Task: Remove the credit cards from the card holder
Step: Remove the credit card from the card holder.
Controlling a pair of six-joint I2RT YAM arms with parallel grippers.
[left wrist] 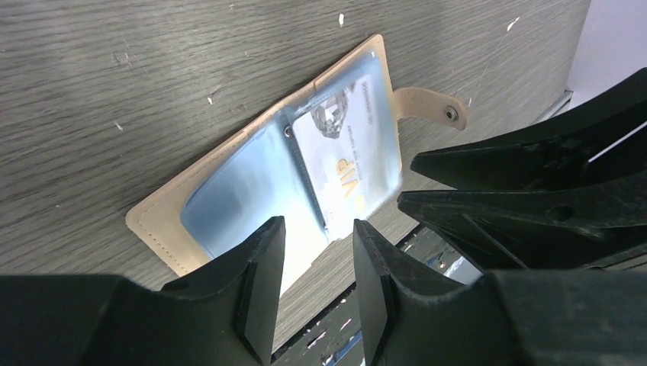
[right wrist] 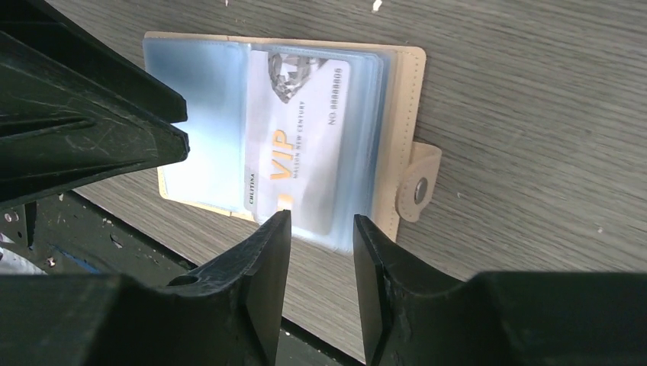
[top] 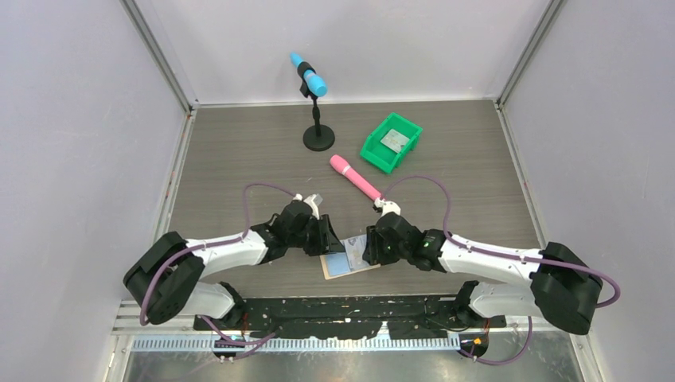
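Card holder (top: 346, 264) lies open and flat at the table's (top: 239, 151) near edge, its long axis running left to right, between the two grippers. Left gripper (left wrist: 317, 229) and right gripper (right wrist: 320, 225) both hover with fingers slightly parted, pinching nothing. The silver card (right wrist: 297, 145), printed VIP, sits in a clear pocket directly ahead of the right fingertips, so the right arm is nearer it. Only light-blue plastic shows in the other pocket, toward the left gripper.

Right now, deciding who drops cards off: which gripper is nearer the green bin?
Right. The right gripper is at the right side of the card holder, the green bin beyond it; the left gripper is at the holder's left side, farther away.
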